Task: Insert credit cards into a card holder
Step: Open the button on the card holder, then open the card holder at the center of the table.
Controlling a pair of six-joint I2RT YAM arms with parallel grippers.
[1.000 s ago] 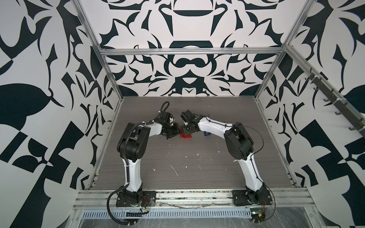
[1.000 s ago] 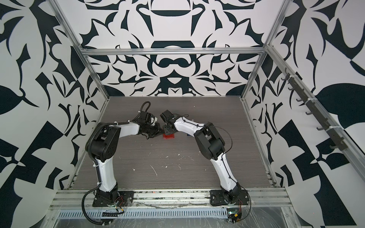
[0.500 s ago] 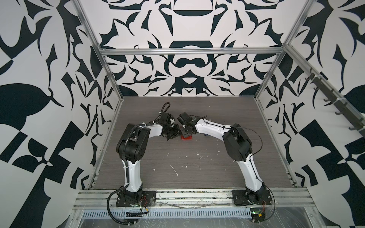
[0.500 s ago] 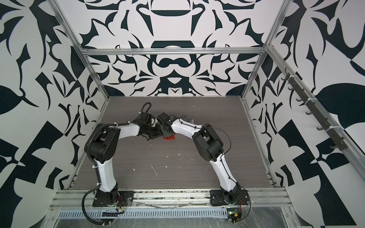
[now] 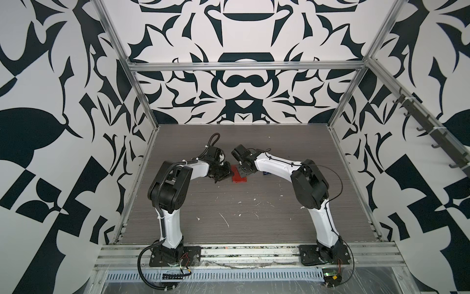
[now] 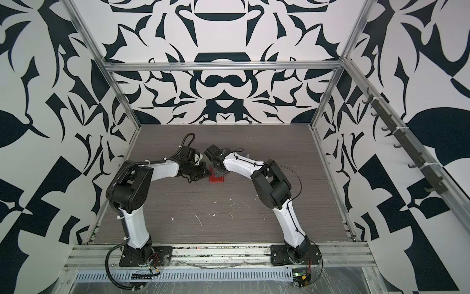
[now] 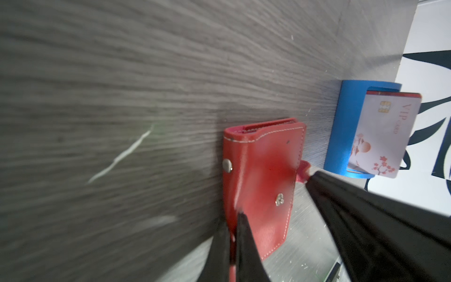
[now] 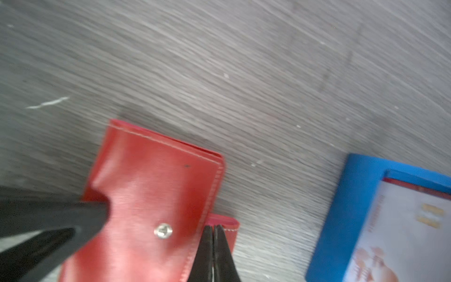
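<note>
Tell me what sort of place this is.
Probably a robot test cell: a left arm and right arm bolted to a front rail, a metal frame carrying black-and-white patterned walls, and a grey table.

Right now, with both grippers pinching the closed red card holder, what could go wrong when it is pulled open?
The right gripper pinches only the thin snap tab, which may slip free.
The left gripper grips just the edge of the card holder, which might drag or twist rather than open.
The blue stand with cards stands close by; the right gripper could knock it.
</note>
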